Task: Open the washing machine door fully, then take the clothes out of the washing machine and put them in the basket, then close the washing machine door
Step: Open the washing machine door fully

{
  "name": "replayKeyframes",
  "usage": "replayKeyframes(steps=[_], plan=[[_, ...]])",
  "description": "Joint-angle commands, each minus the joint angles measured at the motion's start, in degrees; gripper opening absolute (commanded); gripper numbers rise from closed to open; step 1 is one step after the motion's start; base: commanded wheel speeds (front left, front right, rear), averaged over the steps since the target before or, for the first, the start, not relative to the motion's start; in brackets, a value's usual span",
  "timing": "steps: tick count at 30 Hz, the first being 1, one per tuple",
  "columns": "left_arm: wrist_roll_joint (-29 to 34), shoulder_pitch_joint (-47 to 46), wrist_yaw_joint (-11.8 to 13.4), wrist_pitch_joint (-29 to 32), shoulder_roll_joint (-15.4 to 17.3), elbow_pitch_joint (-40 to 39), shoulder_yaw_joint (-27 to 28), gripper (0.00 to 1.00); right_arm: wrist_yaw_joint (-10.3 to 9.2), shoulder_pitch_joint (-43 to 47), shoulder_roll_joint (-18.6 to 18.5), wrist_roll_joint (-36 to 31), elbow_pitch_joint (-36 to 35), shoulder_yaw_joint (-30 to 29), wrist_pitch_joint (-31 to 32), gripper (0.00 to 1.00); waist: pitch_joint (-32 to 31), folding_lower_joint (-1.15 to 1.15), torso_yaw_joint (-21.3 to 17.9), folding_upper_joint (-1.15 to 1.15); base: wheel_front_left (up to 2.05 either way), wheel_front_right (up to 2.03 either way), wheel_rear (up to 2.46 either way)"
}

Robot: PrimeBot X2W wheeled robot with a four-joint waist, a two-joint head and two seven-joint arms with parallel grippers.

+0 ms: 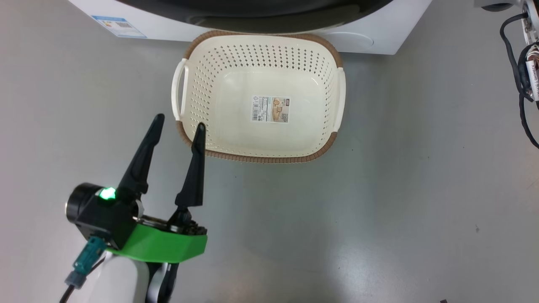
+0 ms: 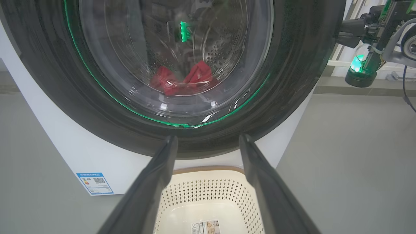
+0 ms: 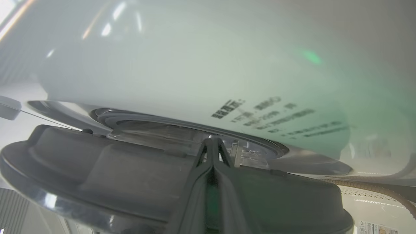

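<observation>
Clothes, a red heap, lie at the bottom of the steel drum, seen through the glass window of the washing machine door, which stands between them and both grippers. From the right wrist the door shows ajar by a narrow gap, its grey inner face just apart from the white front of the washing machine. The right gripper, fingers clenched together with nothing between them, points its tips into that gap at the door's edge. Directly below the door the basket sits on the grey floor, its far rim close against the machine's front, a paper label on its bottom. The left gripper hangs by the basket's near left corner, released, its dark fingers spread wide and holding nothing, aimed toward the door. A blue label marks the machine's lower corner, left of the basket. Dark cables hang at the far right, well apart from the basket.
</observation>
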Motion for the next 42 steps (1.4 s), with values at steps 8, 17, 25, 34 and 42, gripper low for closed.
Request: replayKeyframes(steps=[8, 17, 25, 34, 42], plan=[[0.4, -0.6, 0.2, -0.4, 1.0, -0.9, 2.9, 1.0, 0.05, 1.8, 2.4, 1.8, -4.2, 2.2, 8.7, 0.0, -1.3, 0.0, -0.7, 0.0, 0.0, 0.0, 0.0], [0.6, 0.2, 0.9, -0.4, 1.0, -0.6, 3.3, 1.0, 0.05, 5.0, 2.7, 1.2, -4.9, 4.4, 13.5, 0.0, -4.0, 0.0, -1.8, 0.0, 0.0, 0.0, 0.0], [0.9, 1.1, 1.2, -0.4, 1.0, -0.3, 3.9, 1.0, 0.05, 7.2, 3.5, 1.1, -4.1, 5.3, 15.7, 0.0, -6.1, 0.0, -2.8, 0.0, 0.0, 0.0, 0.0], [1.2, 1.9, 1.2, -0.4, 1.0, -0.1, 4.7, 1.0, 0.05, 8.8, 4.8, 0.7, -1.9, 5.1, 14.5, 0.02, -7.8, 0.0, -3.6, 0.0, 0.0, 0.0, 0.0], [1.1, 1.7, 1.4, -0.4, 1.0, -0.3, 5.2, 1.0, 0.05, 9.3, 5.3, -3.8, -1.7, 3.5, 2.4, 1.0, -7.6, 0.0, -4.4, 0.0, 0.0, 0.0, 0.0]])
